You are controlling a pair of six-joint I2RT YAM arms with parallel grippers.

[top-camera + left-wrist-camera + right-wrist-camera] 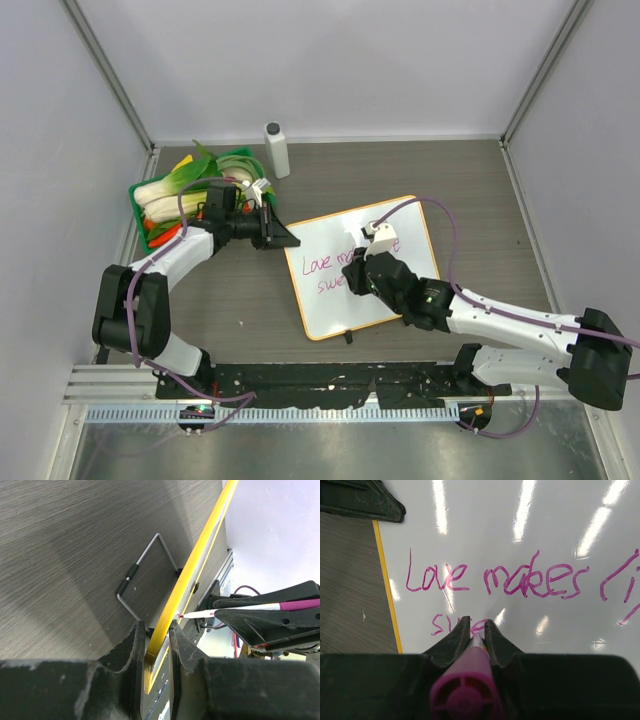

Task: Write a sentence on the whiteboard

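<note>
- Left of centre in the top view, the left hand (270,232) is clenched on the whiteboard's (345,318) orange upper-left edge, steadying it.
- The whiteboard sits askew mid-frame on the tabletop (230,300). The sentence (540,582), in thin magenta cursive, reads "Love makes", then a word's start, with "swe" beneath.
- Just right, the right hand (362,272) grasps a magenta marker (465,695), tip at the board. It looks mid-"sweet", so next comes a light rightward stroke.
</note>
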